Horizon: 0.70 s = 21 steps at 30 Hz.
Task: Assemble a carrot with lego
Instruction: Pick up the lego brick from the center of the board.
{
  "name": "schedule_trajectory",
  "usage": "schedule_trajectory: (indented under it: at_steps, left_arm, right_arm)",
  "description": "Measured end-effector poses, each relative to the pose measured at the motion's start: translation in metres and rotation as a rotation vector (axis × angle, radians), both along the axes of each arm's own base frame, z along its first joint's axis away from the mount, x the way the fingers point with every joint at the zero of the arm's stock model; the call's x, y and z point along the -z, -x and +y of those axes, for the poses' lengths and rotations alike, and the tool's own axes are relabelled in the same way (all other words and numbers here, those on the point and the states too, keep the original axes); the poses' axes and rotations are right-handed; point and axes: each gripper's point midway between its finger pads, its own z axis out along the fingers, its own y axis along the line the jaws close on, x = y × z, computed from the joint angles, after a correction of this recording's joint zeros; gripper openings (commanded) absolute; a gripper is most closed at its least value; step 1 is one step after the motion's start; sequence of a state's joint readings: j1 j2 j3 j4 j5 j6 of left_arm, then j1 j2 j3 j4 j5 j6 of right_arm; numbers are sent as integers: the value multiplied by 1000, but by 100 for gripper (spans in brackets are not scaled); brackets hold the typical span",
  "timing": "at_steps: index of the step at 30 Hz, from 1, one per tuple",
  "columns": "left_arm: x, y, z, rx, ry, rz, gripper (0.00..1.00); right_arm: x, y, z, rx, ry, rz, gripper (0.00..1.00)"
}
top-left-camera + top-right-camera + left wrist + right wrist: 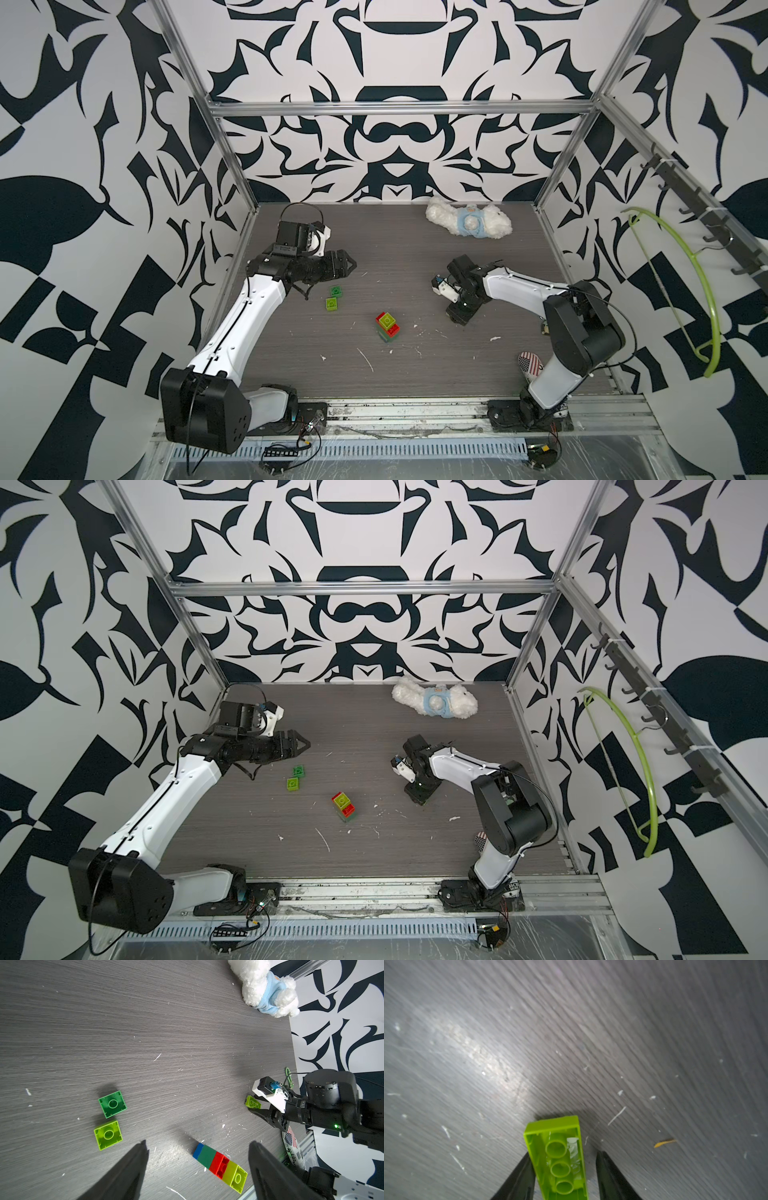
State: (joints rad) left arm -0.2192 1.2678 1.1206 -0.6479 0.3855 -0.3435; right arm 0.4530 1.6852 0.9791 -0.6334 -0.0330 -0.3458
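While the right gripper [563, 1152] straddles the long lime brick [554, 1126] (can't tell if pinched), carrot stack [387, 326] sits at its 9 o'clock from above.

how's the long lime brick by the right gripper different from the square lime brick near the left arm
The long lime brick is oblong, three tubes in its hollow underside; the square lime brick has one. The long one sits between the fingers of the right gripper; the square one lies free. Both are lime, undersides showing.
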Motion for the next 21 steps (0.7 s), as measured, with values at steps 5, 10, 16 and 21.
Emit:
schedule_trajectory:
  at_steps: [5,10,16,21]
  left_arm:
    - [0,0,0,-1,0,2,84]
    - [7,2,0,-11,4,25,83]
    - [46,19,-9,-26,24,125,80]
    - [97,44,-25,-26,29,268,75]
  right_arm:
    - [-2,1,0,2,-2,-2,42]
    - [-5,0,0,3,-5,-8,33]
    - [-10,3,1,20,-21,0,24]
    - [-46,3,14,59,-130,-60,23]
